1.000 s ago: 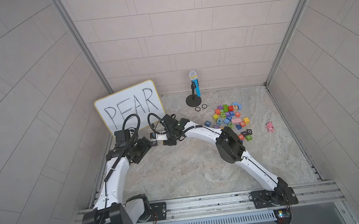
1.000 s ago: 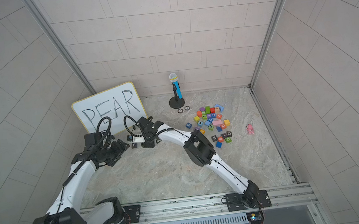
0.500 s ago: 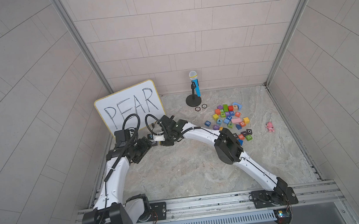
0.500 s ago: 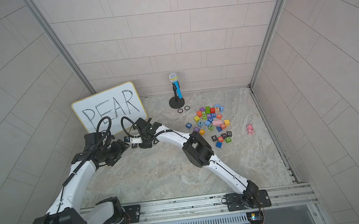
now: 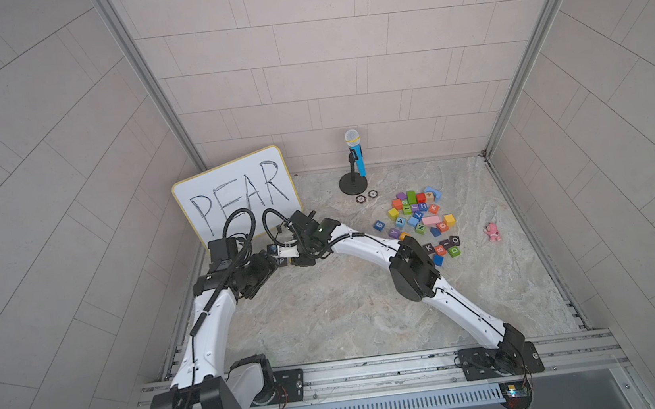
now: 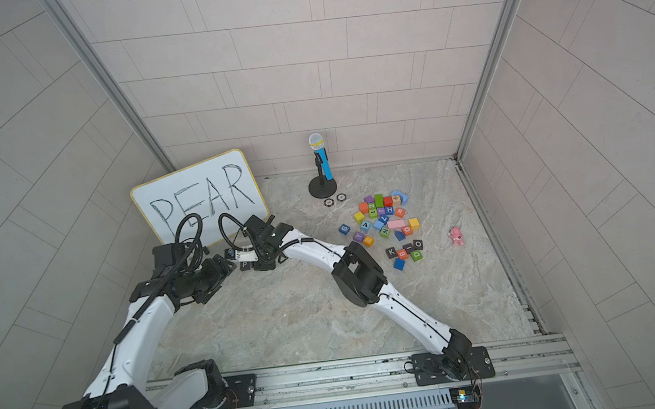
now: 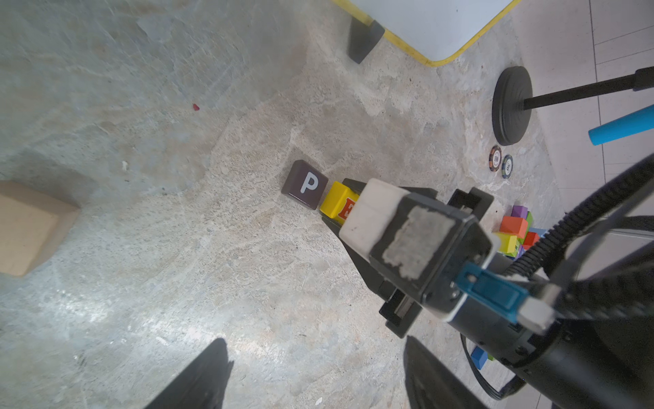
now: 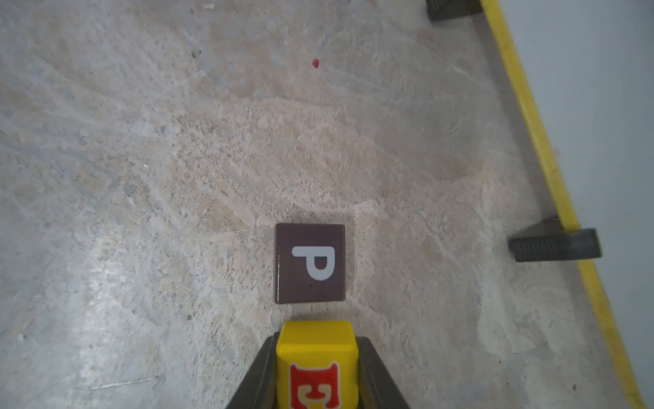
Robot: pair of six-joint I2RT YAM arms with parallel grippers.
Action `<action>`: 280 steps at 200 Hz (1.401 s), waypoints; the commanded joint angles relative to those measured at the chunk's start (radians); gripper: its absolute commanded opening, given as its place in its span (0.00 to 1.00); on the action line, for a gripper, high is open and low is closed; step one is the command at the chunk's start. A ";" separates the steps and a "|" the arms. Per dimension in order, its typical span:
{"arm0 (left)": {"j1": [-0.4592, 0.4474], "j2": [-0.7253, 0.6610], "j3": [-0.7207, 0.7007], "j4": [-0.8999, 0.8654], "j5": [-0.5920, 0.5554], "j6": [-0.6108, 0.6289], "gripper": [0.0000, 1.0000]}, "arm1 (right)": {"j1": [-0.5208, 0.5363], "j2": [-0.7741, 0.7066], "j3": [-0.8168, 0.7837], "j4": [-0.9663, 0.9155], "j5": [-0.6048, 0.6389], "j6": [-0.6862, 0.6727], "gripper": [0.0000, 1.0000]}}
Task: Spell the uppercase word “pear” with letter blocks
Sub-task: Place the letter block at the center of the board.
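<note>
Shows one dark purple P (image 8: 309, 263) on the floor (image 8: 141, 177) by the whiteboard (image 5: 237, 190), one yellow E (image 8: 316, 357) just beside it, pinched in the right gripper (image 8: 316, 338) (left gripper (image 7: 314, 350) spread wide, empty). Finds one blue A (image 5: 401, 221), one orange-red R (image 5: 434, 207) in the pile (image 5: 413, 209); cuts off E's letter.
</note>
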 commanded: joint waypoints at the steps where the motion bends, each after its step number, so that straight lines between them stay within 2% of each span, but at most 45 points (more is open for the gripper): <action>1: 0.005 -0.018 -0.010 0.007 0.005 0.000 0.81 | 0.008 0.016 0.008 -0.045 0.025 0.000 0.36; 41: 0.005 -0.018 -0.011 0.010 0.003 0.000 0.81 | 0.008 0.017 0.008 -0.055 0.032 0.002 0.44; 165: 0.005 -0.020 -0.018 0.026 0.005 -0.003 0.81 | 0.009 -0.012 0.007 -0.070 0.009 0.002 0.53; 223: 0.005 -0.029 -0.018 0.027 0.000 -0.004 0.81 | 0.009 -0.028 0.007 -0.078 0.004 0.002 0.53; 280: 0.005 -0.038 -0.021 0.026 -0.005 -0.004 0.81 | 0.009 -0.025 -0.010 -0.095 -0.005 0.000 0.48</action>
